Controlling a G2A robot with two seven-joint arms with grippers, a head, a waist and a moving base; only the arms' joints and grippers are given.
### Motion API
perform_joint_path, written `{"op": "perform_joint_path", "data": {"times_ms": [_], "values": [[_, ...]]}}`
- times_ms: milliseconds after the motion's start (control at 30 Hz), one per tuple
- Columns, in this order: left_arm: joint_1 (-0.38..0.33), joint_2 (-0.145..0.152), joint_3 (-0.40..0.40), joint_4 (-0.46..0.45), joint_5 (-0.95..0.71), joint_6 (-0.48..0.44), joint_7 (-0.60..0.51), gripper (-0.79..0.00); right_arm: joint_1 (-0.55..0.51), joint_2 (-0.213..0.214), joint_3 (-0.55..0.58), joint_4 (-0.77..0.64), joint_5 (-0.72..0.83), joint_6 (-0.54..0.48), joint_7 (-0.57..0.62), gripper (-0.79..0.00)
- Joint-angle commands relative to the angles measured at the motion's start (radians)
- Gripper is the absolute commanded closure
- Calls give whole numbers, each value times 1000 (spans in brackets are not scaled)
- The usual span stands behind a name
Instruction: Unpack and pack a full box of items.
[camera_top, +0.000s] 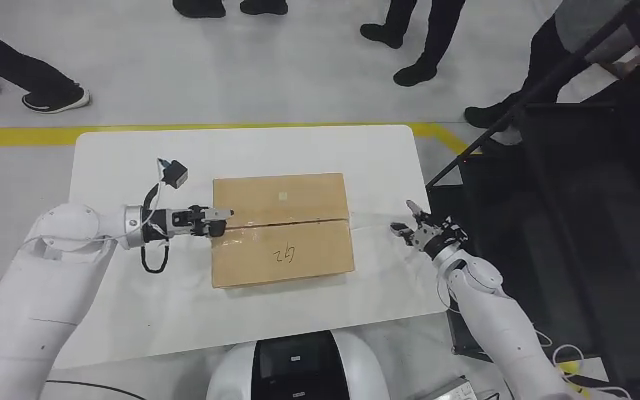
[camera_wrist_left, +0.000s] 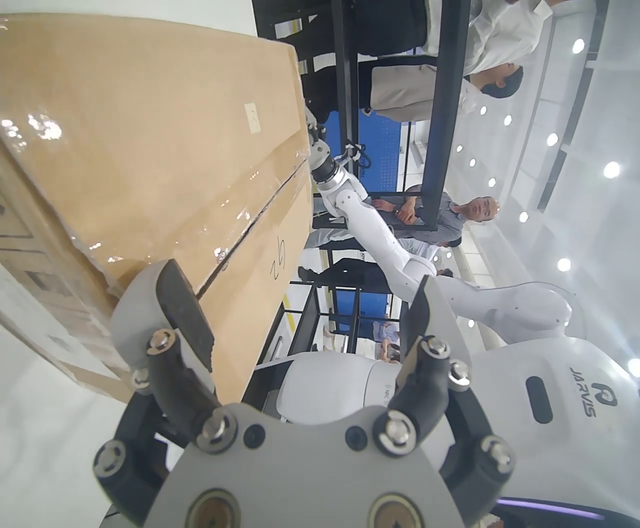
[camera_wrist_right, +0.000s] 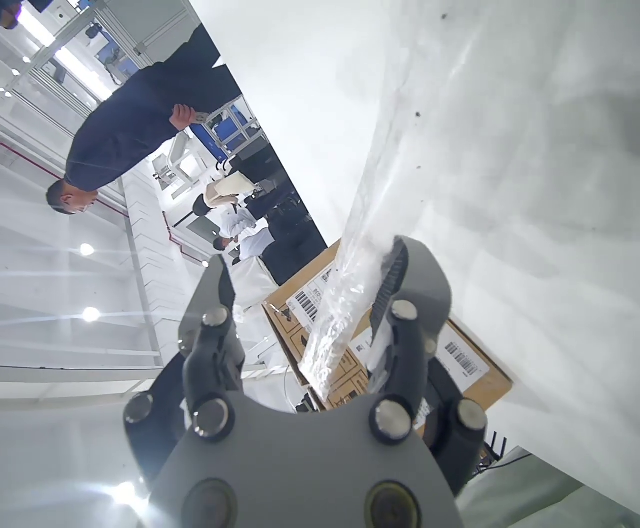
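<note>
**Box** (camera_top: 282, 230): matt brown cardboard, rough and frayed along one torn edge. Its centre seam carries glossy clear tape (camera_wrist_left: 235, 200) with bright highlights. White paper labels (camera_wrist_right: 302, 300) on one side wall are smooth and matt.

**Film strip** (camera_wrist_right: 345, 280): transparent, crinkled, shiny plastic, lying against the ribbed black pad (camera_wrist_right: 387, 280) of the right gripper (camera_wrist_right: 310, 255).

**Left gripper** (camera_wrist_left: 297, 282): smooth matt grey fingers (camera_wrist_left: 135, 305), a dull black rubber-like pad (camera_wrist_left: 185, 310) and polished metal screws (camera_wrist_left: 395, 432).

**Worktop** (camera_top: 130, 160): smooth, matt white.
</note>
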Motion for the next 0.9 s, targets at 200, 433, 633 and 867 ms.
{"op": "perform_joint_path", "data": {"times_ms": [200,433,633,867], "values": [[28,9,-31,2,-9,17,-12,-785,-6,-3,16,-1,3,-14,14,0],[35,8,-26,-1,12,33,5,-785,-14,-5,32,-19,17,-40,57,0],[48,11,-38,-10,25,51,34,-785,-81,2,83,-143,17,-141,157,0],[61,13,-48,-25,35,68,54,-785,-149,1,83,-318,-23,-170,165,0]]}}
